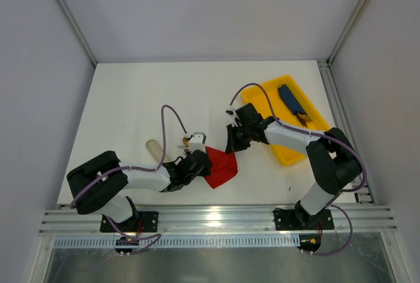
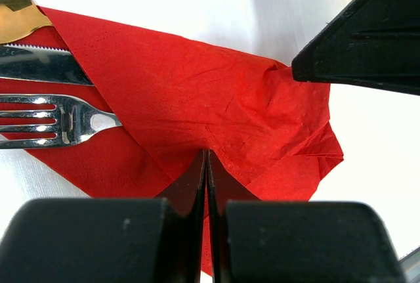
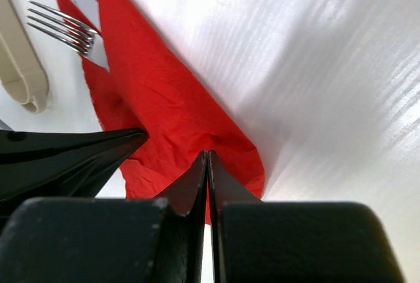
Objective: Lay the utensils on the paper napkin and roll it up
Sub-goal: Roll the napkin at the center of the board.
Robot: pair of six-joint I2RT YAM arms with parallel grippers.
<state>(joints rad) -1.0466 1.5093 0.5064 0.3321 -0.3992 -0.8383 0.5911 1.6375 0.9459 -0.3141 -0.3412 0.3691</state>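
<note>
Left claw (image 2: 207, 159) is shut, its two black fingers pressed flat together with no gap, the tips resting on the thin bright red square paper napkin (image 2: 197, 92). Whether any paper is nipped between them cannot be told. The right claw (image 3: 207, 159) is shut just as tight, tips down on the same napkin from the opposite side. One of its dark fingers (image 2: 354, 40) shows in the left wrist view, its point touching a crumpled corner of the sheet.

The napkin lies on the white bench (image 1: 131, 99) between the two claws, near the front edge, folded over and creased rather than flat. A slim shiny metal fork (image 2: 59, 119) pokes out from under the fold, tines exposed, and the gold bowl of a metal spoon (image 2: 13, 7) shows beside it. A silver serrated blade (image 2: 39, 66) lies between the two.

A pale translucent beige sleeve (image 1: 154, 148) rests on the bench to the left of the napkin, near the utensil heads. The yellow rectangular plastic tray (image 1: 289, 153) sits to the right, holding a flat dark-blue oblong item (image 1: 292, 102).
</note>
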